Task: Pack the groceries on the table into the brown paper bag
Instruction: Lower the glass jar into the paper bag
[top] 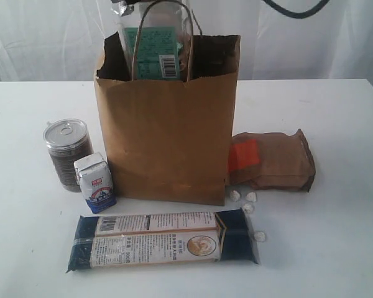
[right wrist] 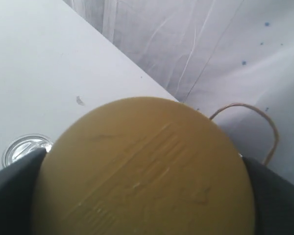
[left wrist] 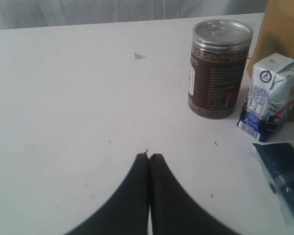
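Note:
The brown paper bag (top: 168, 143) stands upright mid-table. A clear jar (top: 154, 43) with a green label hangs in its open mouth. In the right wrist view the jar's gold lid (right wrist: 142, 161) fills the space between my right gripper's (right wrist: 144, 188) fingers, which are shut on it. My left gripper (left wrist: 149, 156) is shut and empty, low over the bare table (left wrist: 63, 98), apart from the metal-lidded can (left wrist: 218, 68) and the blue-white carton (left wrist: 272, 95). The noodle pack (top: 165, 239) lies in front of the bag, and the orange-labelled pouch (top: 273, 160) lies to its right.
Several small wrapped candies (top: 242, 197) lie by the bag's front right corner, one more (top: 260, 236) at the noodle pack's end. The can (top: 67, 152) and carton (top: 96, 183) stand close to the bag's left side. A cord handle (right wrist: 255, 117) arches beside the jar. White curtain behind.

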